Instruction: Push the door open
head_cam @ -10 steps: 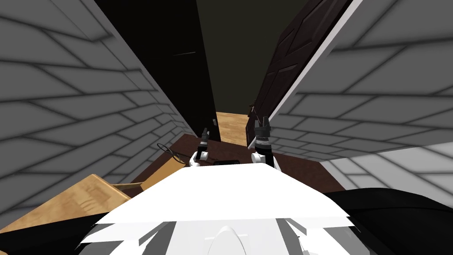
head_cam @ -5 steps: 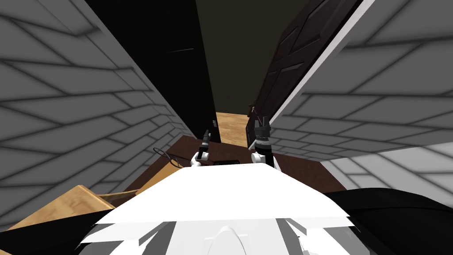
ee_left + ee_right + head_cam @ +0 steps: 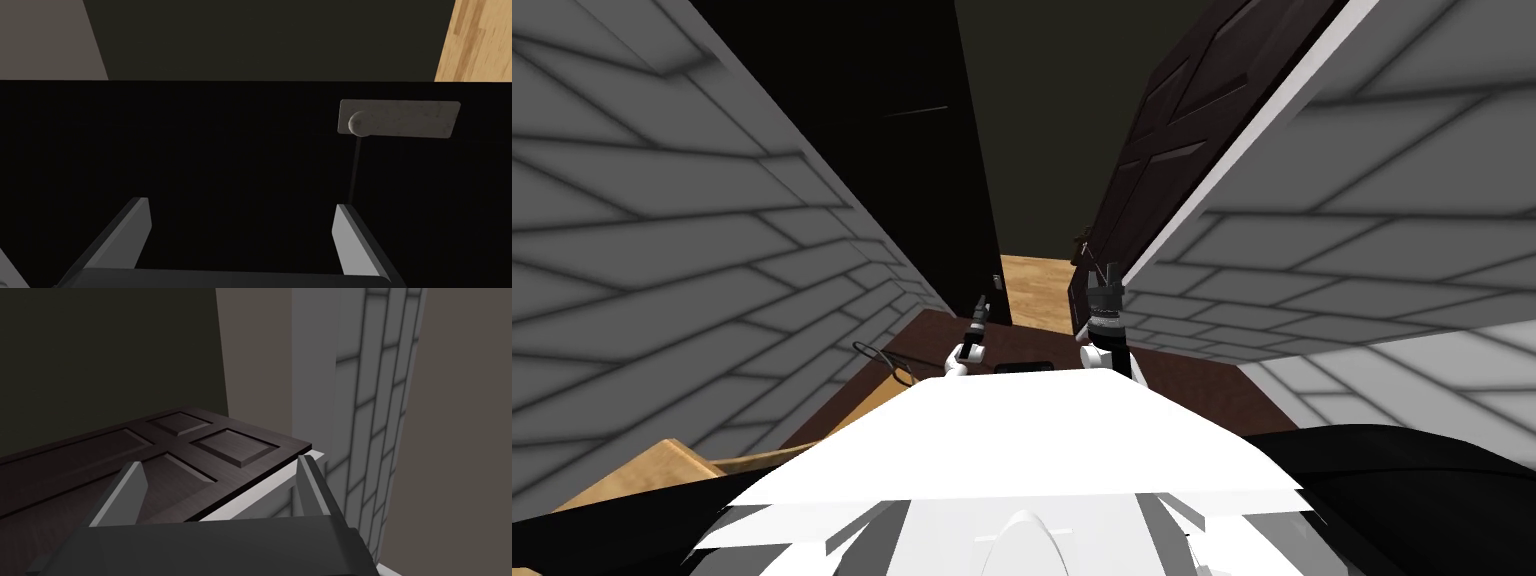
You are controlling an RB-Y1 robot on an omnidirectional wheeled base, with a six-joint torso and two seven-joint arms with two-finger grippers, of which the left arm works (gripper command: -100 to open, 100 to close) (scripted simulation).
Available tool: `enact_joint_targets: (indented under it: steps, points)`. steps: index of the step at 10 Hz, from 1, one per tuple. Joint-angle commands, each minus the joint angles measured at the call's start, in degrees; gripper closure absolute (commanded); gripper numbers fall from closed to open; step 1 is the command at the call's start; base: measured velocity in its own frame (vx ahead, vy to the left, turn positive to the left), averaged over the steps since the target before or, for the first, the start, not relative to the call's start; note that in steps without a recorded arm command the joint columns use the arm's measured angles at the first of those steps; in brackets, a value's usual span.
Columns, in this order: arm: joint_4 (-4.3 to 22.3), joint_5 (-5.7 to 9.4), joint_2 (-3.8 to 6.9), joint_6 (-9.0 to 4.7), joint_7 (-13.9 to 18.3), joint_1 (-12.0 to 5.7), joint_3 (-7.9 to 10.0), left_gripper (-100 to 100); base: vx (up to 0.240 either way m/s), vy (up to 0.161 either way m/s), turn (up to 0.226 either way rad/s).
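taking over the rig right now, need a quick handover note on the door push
Hands: left hand open and empty, facing a black surface with a grey plate and knob. The right hand is open and empty, pointing at the dark panelled door beside the white frame.
Done: the door stands partly open, and wood floor shows through the gap.
Left: probably push the door wider with the right hand. I cannot tell whether it touches the door.
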Motion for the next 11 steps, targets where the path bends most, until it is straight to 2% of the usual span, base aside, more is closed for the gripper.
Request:
enact_joint_targets:
  steps: [1, 6, 11]
  points:
    - [1.82, -0.01, 0.00, -0.51, 0.18, -0.55, 0.02, -100, 0.065, 0.040, -0.013]
    - [10.25, -0.19, 0.03, -2.09, 1.59, -3.81, -0.06, -100, 0.081, 0.043, -0.033]
    - [17.42, -0.34, -0.04, -3.44, 2.78, -6.58, -0.13, -100, 0.083, 0.049, -0.031]
